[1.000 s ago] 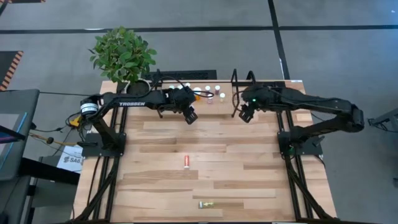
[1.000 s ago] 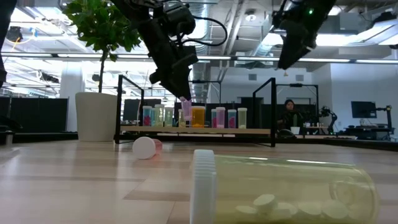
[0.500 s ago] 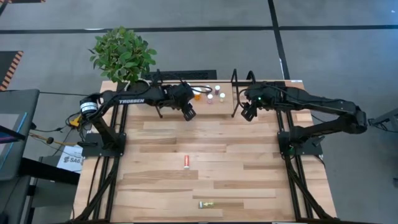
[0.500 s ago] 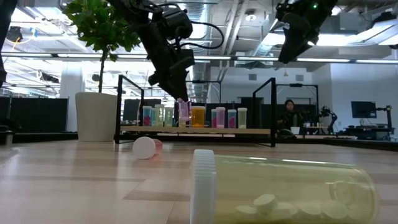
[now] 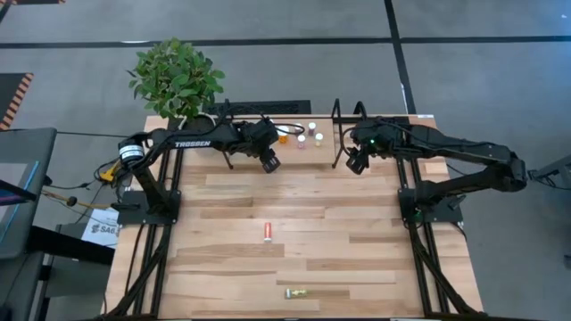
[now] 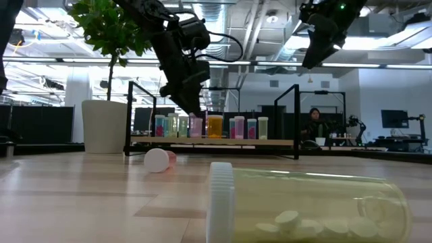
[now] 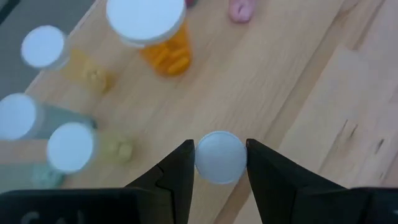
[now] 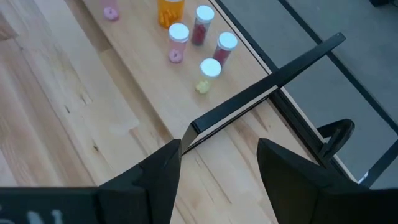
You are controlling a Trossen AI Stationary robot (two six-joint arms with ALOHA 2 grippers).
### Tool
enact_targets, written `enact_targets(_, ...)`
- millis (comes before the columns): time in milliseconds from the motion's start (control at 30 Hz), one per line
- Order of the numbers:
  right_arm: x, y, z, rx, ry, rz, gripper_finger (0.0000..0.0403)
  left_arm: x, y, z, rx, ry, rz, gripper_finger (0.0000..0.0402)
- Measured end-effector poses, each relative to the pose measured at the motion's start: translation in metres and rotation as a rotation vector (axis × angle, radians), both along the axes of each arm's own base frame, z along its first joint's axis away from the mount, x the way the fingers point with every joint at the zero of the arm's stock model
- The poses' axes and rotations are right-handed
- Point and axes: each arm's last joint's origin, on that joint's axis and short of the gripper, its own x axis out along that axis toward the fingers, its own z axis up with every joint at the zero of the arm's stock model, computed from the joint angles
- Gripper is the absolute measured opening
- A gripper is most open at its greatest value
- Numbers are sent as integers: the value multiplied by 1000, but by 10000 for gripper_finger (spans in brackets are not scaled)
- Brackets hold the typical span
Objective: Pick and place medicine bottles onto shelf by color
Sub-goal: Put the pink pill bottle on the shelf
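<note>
My left gripper is shut on a small pink medicine bottle with a white cap, over the shelf. The bottle hangs in line with the bottles standing there, beside the larger orange one. My right gripper is open and holds nothing, high above the shelf's right end loop. A red bottle lies on its side mid-table. A yellowish bottle lies on its side near the front edge. My left gripper pinches the pink bottle's white cap between its two fingers, one on each side. The fingers slant down from the table's near side. The bottle is upright below them, its base level with the row's. I cannot tell whether it rests on the board.
Several capped bottles stand in a row on the shelf between its black end loops. A potted plant stands at the table's far left corner, its white pot beside the shelf. Bare planks lie between the shelf and the two fallen bottles.
My left gripper has sunk a little and gone toward the table's far edge with the pink bottle. The bottle has tipped upright and come down from above the row to the level of the standing bottles.
</note>
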Motion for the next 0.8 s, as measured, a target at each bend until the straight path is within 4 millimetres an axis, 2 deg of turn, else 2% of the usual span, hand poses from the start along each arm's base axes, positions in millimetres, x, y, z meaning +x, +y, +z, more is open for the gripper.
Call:
enact_targets(400, 0, 0, 0, 2, 7, 0, 234, 0, 5, -2, 42, 21, 0, 126)
enact_targets(800, -1, 0, -1, 1, 9, 2, 234, 2, 7, -2, 53, 1, 22, 176)
